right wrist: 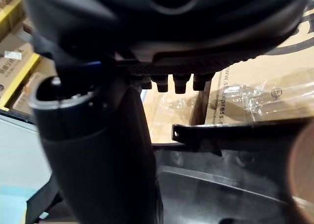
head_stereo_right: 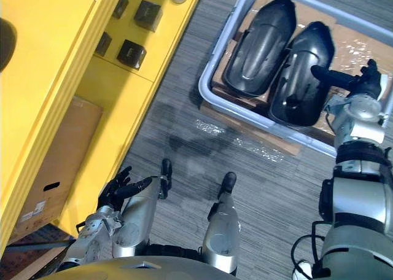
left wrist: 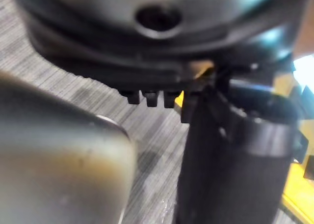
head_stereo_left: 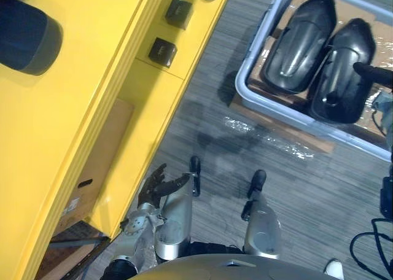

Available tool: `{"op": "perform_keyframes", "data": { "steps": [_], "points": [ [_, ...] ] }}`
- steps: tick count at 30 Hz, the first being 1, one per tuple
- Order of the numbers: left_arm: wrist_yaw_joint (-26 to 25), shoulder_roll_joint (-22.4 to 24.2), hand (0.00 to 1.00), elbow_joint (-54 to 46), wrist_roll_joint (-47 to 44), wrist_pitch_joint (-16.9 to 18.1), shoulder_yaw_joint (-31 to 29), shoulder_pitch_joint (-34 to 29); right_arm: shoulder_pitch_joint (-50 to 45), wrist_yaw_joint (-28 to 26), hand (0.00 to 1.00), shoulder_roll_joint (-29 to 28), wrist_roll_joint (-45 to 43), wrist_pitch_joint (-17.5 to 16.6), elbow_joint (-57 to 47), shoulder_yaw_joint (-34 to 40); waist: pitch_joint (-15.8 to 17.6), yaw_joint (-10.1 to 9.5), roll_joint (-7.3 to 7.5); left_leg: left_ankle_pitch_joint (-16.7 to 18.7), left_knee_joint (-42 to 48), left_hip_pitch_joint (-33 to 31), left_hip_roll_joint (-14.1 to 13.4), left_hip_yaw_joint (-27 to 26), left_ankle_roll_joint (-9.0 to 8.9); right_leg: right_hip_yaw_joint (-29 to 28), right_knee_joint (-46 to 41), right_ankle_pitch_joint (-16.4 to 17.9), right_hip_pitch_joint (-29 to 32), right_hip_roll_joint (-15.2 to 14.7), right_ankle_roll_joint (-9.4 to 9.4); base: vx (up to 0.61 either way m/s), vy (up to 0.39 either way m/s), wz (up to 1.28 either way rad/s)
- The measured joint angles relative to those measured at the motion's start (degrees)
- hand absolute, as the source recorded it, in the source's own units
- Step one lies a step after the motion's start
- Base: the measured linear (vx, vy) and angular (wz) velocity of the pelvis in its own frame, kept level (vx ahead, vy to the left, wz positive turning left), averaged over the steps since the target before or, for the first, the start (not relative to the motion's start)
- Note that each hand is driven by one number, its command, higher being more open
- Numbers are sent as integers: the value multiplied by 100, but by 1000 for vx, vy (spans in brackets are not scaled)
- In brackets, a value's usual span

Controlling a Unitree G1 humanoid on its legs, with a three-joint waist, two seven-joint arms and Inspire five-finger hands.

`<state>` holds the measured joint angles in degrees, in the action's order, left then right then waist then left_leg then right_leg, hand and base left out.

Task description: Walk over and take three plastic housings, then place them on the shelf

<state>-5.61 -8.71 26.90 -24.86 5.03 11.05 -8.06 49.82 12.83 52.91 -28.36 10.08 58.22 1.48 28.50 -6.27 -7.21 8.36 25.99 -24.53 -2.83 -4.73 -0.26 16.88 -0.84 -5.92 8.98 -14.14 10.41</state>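
Left hand (head_stereo_left: 156,185), 7 o'clock: fingers relaxed, beside yellow shelf (head_stereo_left: 73,108). Right hand (head_stereo_right: 363,80), 3 o'clock: over right plastic housing (head_stereo_right: 298,86) in grey bin (head_stereo_right: 258,119), grasp unreadable; left plastic housing (head_stereo_right: 258,46) beside it.

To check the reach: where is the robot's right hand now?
In the right eye view, the right hand is at the right side, over the grey bin, by the right-hand black housing.
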Motion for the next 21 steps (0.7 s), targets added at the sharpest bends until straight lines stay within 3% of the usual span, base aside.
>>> {"op": "perform_keyframes", "data": {
  "steps": [1, 2, 11, 15, 21],
  "points": [
    [-23, 4, 100, 19, -2, 11, 46, 35, 250, -69, 100, 89, 125, 228, 135, -201, 14, -36, -67, -4, 54, -103, 27, 34, 12, 33, -8, -2, 95, -19, 3, -54, 19, 5],
    [-39, 3, 100, 35, -36, 24, 89, 76, 414, -89, 0, 156, 347, 393, 224, -334, 11, -107, -85, 9, 94, -185, 31, 51, 28, 37, -24, -2, 176, -22, 3, -65, 17, 2],
    [-182, 33, 100, 72, -206, 104, 376, 157, 861, -218, 0, 662, 1043, 1140, 724, -428, 46, -267, -306, 64, 294, -350, 35, 83, 45, 171, -213, -2, 304, -64, -1, -58, -3, 1],
    [-192, 43, 100, 140, -216, 107, 454, 190, 973, -526, 0, 723, 1929, 1411, 1049, -430, 32, -300, -400, 49, 290, -353, 28, 83, 47, 187, -230, 1, 288, -65, -2, -44, -29, -1],
    [-207, 34, 100, 139, -215, 109, 499, 190, 1006, -743, 0, 639, 2445, 1450, 1075, -303, 19, -279, -420, 35, 284, -304, 18, 82, 54, 195, -323, 22, 278, -74, -33, -18, -12, 0]
  ]
}}
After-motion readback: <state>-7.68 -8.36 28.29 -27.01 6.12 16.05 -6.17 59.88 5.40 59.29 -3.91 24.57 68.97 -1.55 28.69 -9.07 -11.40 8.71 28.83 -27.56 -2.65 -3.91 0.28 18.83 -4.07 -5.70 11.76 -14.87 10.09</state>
